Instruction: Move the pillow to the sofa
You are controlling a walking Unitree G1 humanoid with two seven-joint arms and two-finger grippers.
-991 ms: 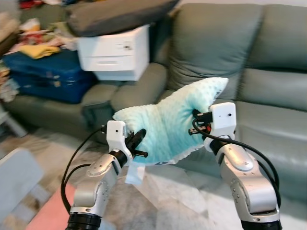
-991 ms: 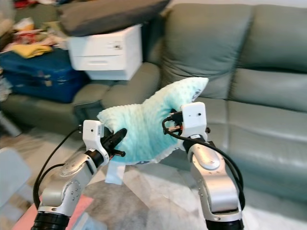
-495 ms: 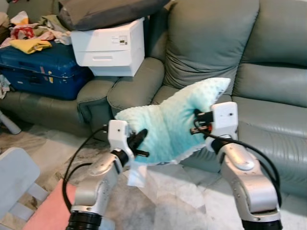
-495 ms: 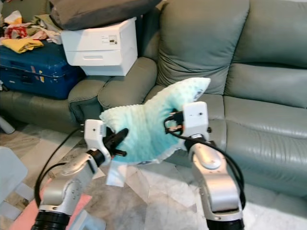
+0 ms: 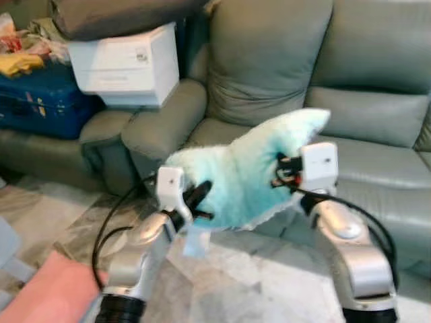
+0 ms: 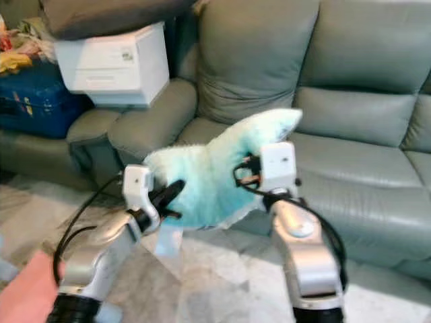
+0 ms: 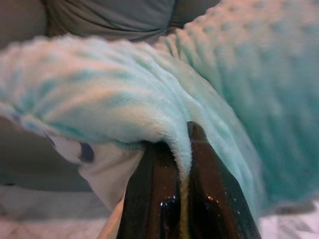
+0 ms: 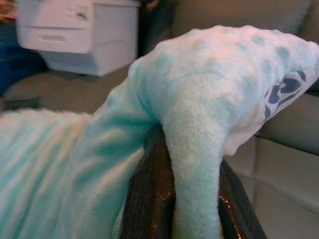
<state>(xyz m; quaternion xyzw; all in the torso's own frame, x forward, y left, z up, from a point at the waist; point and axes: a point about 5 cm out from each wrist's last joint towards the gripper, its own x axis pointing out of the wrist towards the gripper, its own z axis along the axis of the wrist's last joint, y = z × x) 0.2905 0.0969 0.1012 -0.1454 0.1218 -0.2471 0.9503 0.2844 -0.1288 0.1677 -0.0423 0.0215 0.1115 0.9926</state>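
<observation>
Left eye view: I see the pillow (image 5: 246, 171) slung between my left gripper (image 5: 199, 199) and right gripper (image 5: 281, 172), both pinching its edges, before the sofa (image 5: 377, 101).

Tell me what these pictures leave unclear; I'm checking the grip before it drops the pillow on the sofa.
- Left end effector: one finger hidden behind the pillow in the left eye view.
- Right end effector: the pillow's fold covers the finger ends in the right wrist view.
- Sofa: cut off by the frame edge, blurred.
</observation>
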